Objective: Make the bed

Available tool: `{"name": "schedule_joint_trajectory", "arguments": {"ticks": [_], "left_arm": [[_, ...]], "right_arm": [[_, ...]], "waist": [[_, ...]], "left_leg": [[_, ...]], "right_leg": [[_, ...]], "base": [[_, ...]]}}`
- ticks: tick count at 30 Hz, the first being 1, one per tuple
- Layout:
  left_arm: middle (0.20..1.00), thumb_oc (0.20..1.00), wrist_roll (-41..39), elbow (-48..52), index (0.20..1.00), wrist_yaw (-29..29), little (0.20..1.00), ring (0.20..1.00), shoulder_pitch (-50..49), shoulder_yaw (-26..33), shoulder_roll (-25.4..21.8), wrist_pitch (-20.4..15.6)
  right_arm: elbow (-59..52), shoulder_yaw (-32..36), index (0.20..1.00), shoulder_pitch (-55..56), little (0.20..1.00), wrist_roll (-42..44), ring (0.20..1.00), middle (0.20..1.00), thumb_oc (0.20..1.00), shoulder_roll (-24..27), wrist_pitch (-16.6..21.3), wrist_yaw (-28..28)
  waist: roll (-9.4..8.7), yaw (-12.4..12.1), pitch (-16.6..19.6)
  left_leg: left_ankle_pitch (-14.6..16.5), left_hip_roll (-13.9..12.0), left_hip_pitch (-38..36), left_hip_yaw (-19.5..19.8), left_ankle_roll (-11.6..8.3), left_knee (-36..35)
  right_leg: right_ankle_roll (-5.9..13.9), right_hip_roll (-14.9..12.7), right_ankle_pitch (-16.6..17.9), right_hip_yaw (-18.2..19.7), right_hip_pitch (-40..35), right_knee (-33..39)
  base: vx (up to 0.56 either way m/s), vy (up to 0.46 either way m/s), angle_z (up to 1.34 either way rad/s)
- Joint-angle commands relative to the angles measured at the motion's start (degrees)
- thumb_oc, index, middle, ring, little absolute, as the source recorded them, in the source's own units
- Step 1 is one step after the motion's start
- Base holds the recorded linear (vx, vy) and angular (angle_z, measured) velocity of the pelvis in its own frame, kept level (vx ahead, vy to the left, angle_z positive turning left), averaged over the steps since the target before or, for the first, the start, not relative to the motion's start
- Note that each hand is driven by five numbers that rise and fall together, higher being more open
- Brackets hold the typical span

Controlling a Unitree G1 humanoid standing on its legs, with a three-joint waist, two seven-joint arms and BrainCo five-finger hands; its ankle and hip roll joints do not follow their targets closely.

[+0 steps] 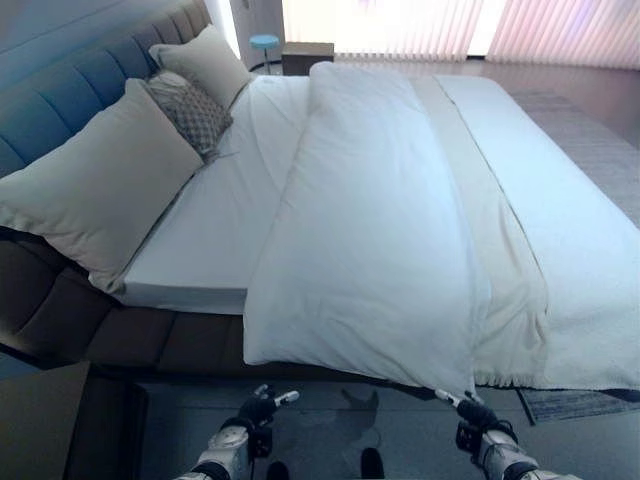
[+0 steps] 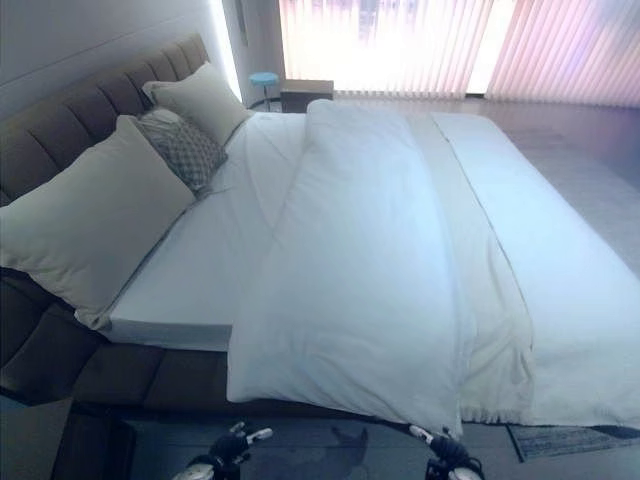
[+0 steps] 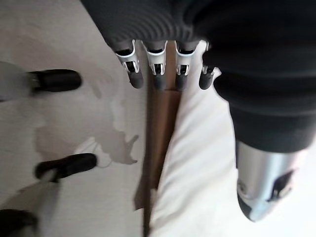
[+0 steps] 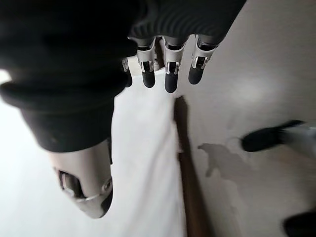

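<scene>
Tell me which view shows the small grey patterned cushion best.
The left eye view: the small grey patterned cushion lies between two white pillows against the headboard, with its weave visible. The right eye view shows it the same way, a little smaller. The wrist views show white bedding and floor instead.

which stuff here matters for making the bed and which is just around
Belongs to the job:
- folded white duvet
- two large white pillows
- small grey patterned cushion
- cream knitted blanket

Just around:
- wooden bedside table
- small round blue stool
- grey floor rug
</scene>
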State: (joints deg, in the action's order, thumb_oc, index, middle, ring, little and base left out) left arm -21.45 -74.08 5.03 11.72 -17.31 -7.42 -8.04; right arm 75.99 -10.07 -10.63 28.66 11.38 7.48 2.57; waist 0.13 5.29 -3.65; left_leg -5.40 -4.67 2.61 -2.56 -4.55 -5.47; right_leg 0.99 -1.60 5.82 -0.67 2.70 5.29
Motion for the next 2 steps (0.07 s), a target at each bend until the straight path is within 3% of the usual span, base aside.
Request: {"name": "schedule_joint_trajectory", "arguments": {"ticks": [1,2], "left_arm": [[1.0,1.0,4.53,-2.89,1.0,2.05,1.0,1.0,2.61,-1.85,1.39,0.25],[1.0,1.0,4.53,-2.88,1.0,2.05,1.0,1.0,2.6,-1.85,1.39,0.25]], "right_arm": [[1.18,-2.3,1.0,-2.51,1.0,-5.16,1.0,1.0,1.0,-1.13,0.03,-2.41],[1.17,-2.3,1.0,-2.49,1.0,-5.16,1.0,1.0,1.0,-1.13,0.03,-2.41]], "waist": [[-0.46,-1.02,1.8],[-0.46,-1.01,1.78]], "left_leg": [[2.62,-0.18,-3.05,1.64,-0.42,0.47],[2.62,-0.18,-3.07,1.65,-0.42,0.47]], "right_leg": [[8.12,-5.59,-1.13,1.13,-2.41,-0.43],[8.12,-5.6,-1.13,1.12,-2.45,-0.42]], "base": [[0.07,0.033,0.06],[0.07,0.035,0.05]]}}
